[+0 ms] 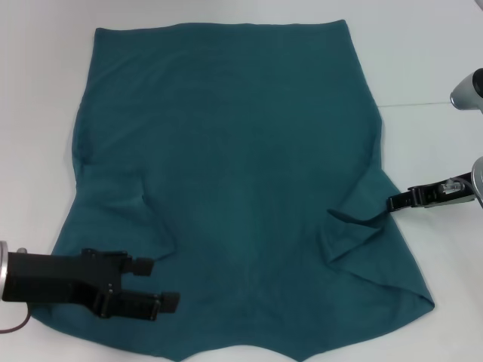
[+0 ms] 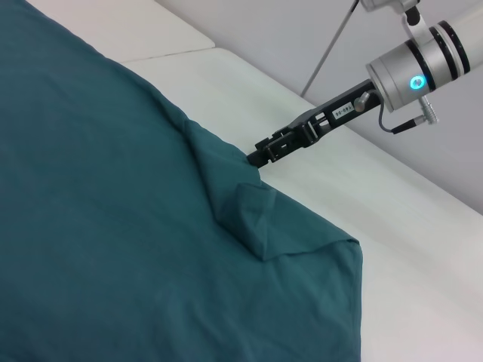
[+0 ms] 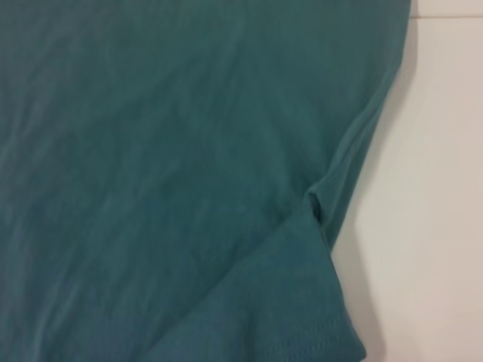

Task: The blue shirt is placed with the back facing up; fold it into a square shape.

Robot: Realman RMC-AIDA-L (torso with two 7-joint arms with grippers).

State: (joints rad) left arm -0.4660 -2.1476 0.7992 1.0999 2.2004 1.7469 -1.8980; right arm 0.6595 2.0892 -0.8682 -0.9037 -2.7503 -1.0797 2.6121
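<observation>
The blue shirt lies spread flat on the white table, its straight hem at the far side and its sleeves near me. My left gripper is open, its two fingers hovering over the near left sleeve and holding nothing. My right gripper is at the shirt's right edge by the armpit, its fingers open on the fabric edge, with a raised fold running to its tip. The left wrist view shows this gripper at the shirt edge. The right wrist view shows the shirt armpit and sleeve hem.
The white table extends bare to the right and left of the shirt. A seam line runs across the table at the right. The right arm's silver wrist stands above the table.
</observation>
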